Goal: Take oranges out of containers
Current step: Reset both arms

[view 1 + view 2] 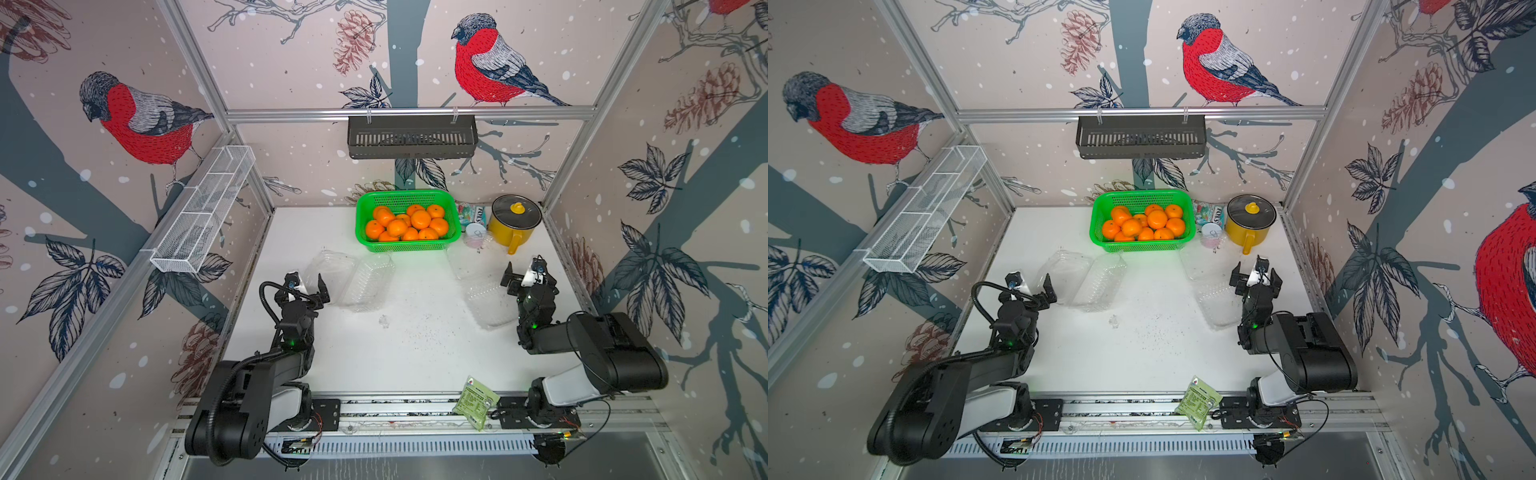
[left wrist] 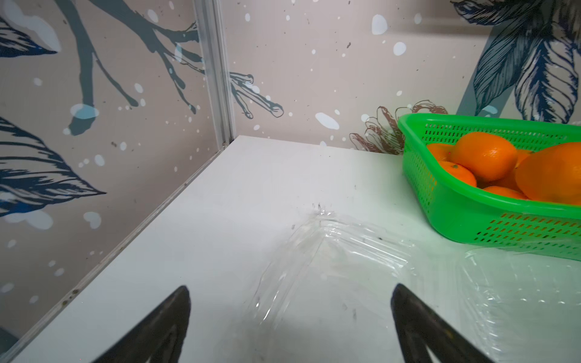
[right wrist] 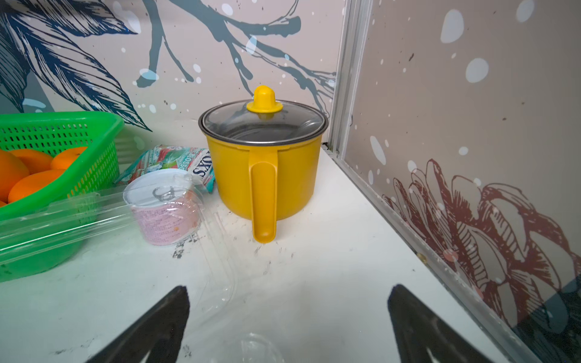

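The left gripper (image 1: 306, 288) hung released, jaws wide, nothing between them. Just ahead of it and to its right, the left container (image 1: 353, 278) lay open flat on the table (image 1: 395, 353). Its two clear halves sat side by side, each with its long axis running away from the gripper. It was empty. Further ahead, between the two grippers, a green basket (image 1: 407, 193) sat with its long axis across the table and held all the oranges (image 1: 420, 219). The right container (image 1: 488, 305), also open and empty, lay just left of the right gripper (image 1: 528, 272), its halves in line towards the basket. That gripper was released too, facing a yellow pot (image 3: 267, 176).
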`<act>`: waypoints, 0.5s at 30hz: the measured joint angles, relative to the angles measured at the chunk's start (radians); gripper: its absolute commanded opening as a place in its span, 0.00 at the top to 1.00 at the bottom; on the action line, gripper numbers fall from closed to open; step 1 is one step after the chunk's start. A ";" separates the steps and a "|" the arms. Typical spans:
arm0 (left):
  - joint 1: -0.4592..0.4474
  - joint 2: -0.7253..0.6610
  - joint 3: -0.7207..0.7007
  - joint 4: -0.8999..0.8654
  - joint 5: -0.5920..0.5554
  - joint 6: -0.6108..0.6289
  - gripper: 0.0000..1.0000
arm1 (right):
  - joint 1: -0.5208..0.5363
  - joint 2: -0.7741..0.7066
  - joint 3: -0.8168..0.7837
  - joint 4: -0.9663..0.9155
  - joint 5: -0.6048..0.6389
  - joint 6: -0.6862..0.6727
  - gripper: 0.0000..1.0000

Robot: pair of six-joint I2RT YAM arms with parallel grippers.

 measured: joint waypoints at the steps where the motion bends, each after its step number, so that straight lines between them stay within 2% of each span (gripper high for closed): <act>1: 0.001 0.053 0.000 0.038 0.004 0.004 0.03 | 0.000 0.000 0.000 -0.007 -0.003 0.000 0.00; 5: 0.008 0.257 0.029 0.132 0.063 0.039 0.02 | -0.002 0.000 0.001 -0.018 -0.007 0.001 0.01; 10: 0.024 0.218 0.181 0.037 0.080 0.034 0.01 | -0.002 0.000 0.002 -0.028 -0.014 0.003 0.00; 15: 0.027 0.219 0.193 -0.053 0.100 0.033 0.01 | -0.005 0.000 0.005 -0.031 -0.017 0.003 0.01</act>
